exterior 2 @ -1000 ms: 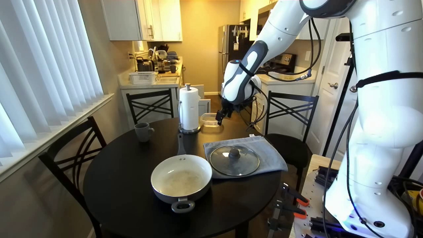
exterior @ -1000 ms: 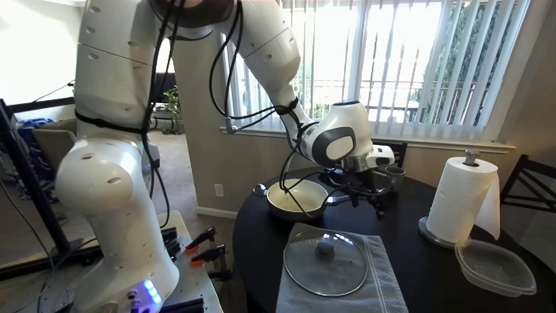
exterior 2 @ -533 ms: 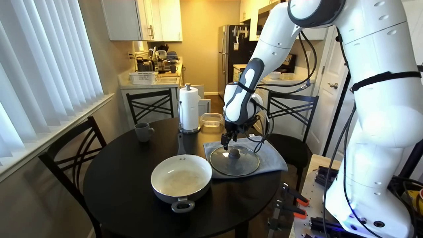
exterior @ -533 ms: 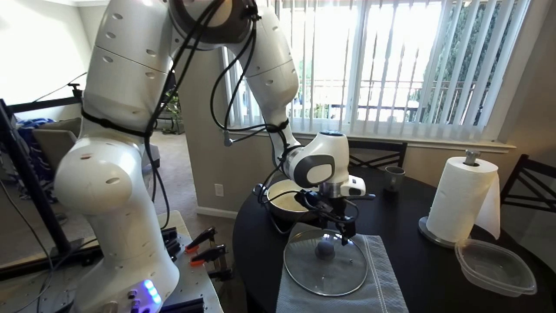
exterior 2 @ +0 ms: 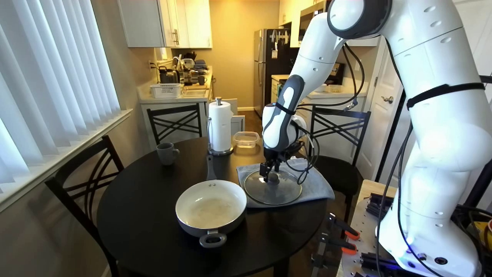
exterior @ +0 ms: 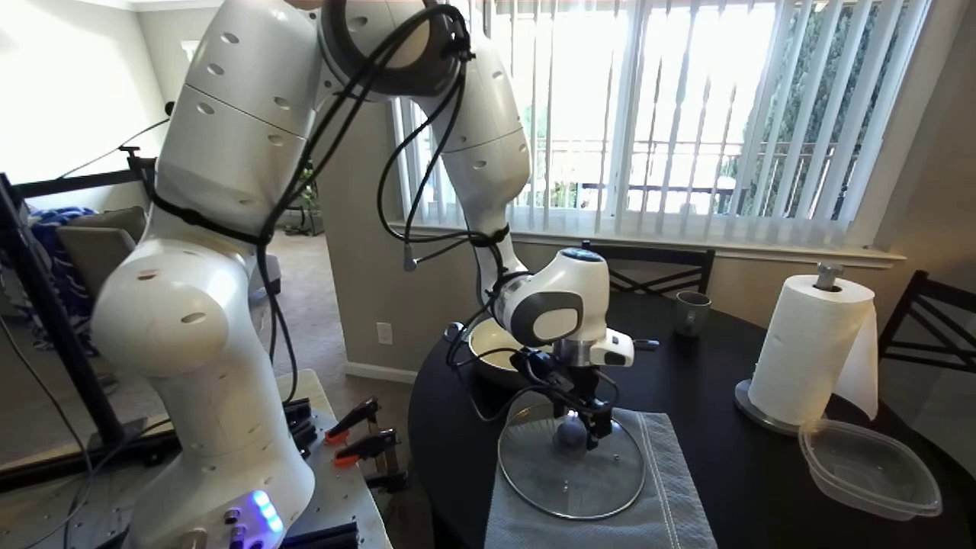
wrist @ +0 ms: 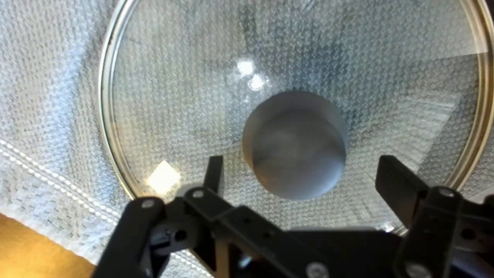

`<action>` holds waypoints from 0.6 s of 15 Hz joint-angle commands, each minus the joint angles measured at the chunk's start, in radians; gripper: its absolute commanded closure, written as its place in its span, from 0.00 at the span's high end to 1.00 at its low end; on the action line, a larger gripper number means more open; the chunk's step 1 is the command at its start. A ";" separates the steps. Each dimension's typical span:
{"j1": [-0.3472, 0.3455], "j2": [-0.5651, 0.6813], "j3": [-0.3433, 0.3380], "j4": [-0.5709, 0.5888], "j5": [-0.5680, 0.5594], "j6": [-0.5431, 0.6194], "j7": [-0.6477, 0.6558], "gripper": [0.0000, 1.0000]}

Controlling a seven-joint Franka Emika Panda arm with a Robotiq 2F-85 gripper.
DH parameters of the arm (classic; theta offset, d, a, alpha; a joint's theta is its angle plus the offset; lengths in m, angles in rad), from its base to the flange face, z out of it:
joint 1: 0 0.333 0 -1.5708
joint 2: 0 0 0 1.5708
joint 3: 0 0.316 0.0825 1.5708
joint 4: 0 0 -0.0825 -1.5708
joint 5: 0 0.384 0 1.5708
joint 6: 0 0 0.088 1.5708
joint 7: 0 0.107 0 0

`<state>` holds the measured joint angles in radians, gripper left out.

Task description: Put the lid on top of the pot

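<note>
The lid, clear glass with a metal rim, lies flat on a grey cloth in both exterior views (exterior: pixel 564 488) (exterior 2: pixel 282 196) and fills much of the wrist view (wrist: pixel 173 96). Its round dark knob (wrist: pixel 299 154) stands at the centre. My gripper (wrist: pixel 303 166) is open and empty, with one finger on each side of the knob and a gap to both. In both exterior views the gripper (exterior: pixel 577 428) (exterior 2: pixel 271 175) is low over the lid. The pot (exterior 2: pixel 211 207), cream inside, stands uncovered beside the cloth; the arm partly hides it in an exterior view (exterior: pixel 488 343).
The grey cloth (exterior: pixel 679 488) lies on the round dark table (exterior 2: pixel 146 215). A paper towel roll (exterior: pixel 812 351), a clear plastic container (exterior: pixel 869 469) and a grey mug (exterior 2: pixel 167 154) stand on the table. The pot's long handle (exterior 2: pixel 211 167) points toward the towel roll.
My gripper has moved from above the table near the pot's handle to over the lid, then down around its knob. The lid and the pot have not moved.
</note>
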<state>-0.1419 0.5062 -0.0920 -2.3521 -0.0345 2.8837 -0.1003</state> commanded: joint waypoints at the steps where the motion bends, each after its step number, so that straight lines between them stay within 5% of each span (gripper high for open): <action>1: -0.050 -0.002 0.029 -0.009 0.040 0.016 -0.006 1.00; 9: -0.160 0.025 0.132 0.021 0.126 -0.016 -0.044 1.00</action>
<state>-0.2717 0.5239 0.0106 -2.3426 0.0546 2.8818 -0.1086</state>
